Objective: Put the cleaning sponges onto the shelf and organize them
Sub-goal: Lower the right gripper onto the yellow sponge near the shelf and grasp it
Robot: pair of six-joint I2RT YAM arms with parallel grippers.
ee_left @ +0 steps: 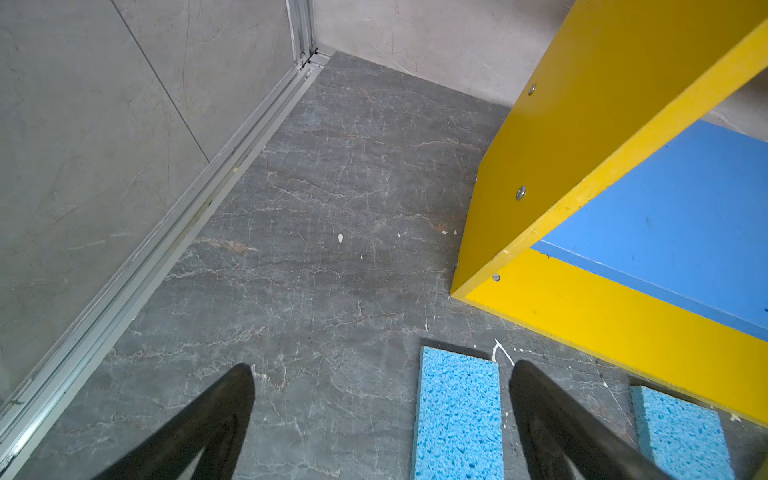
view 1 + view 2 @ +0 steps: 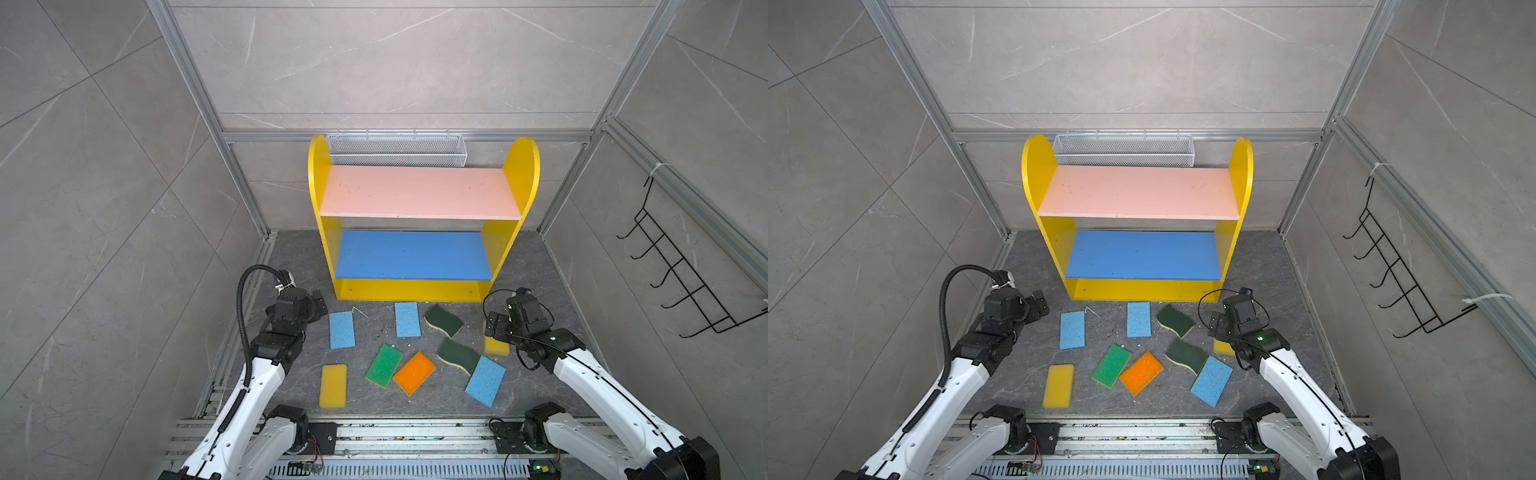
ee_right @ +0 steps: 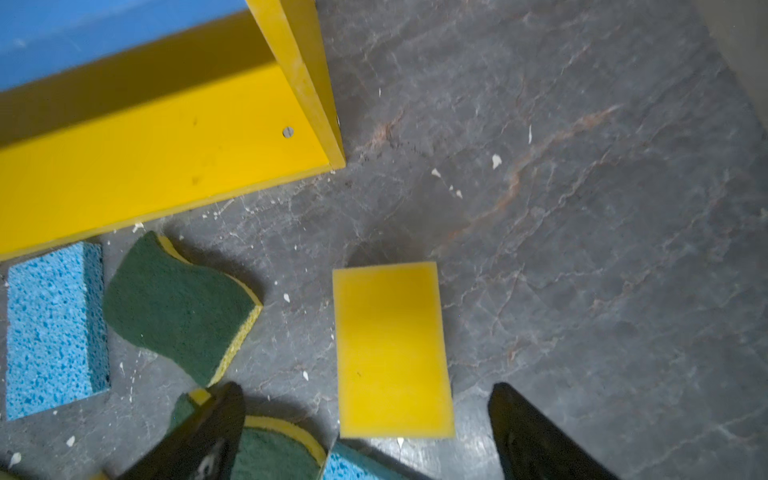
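With all sponges [image 2: 414, 372] loose on the counter [image 2: 291, 257] before the bare shelf [image 2: 415, 193], left fingers [image 1: 224, 415] and right fingers [image 3: 528, 428] hang spread, framing a blue sponge [image 1: 457, 415] and a yellow sponge [image 3: 390, 349] for likely first grasps.

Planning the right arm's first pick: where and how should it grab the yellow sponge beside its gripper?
Probably best to grip the yellow sponge across its short width, on the two long edges near mid-length, coming straight down. It lies flat on the floor with bare floor along both long edges, and the open right gripper spans wider than that width.
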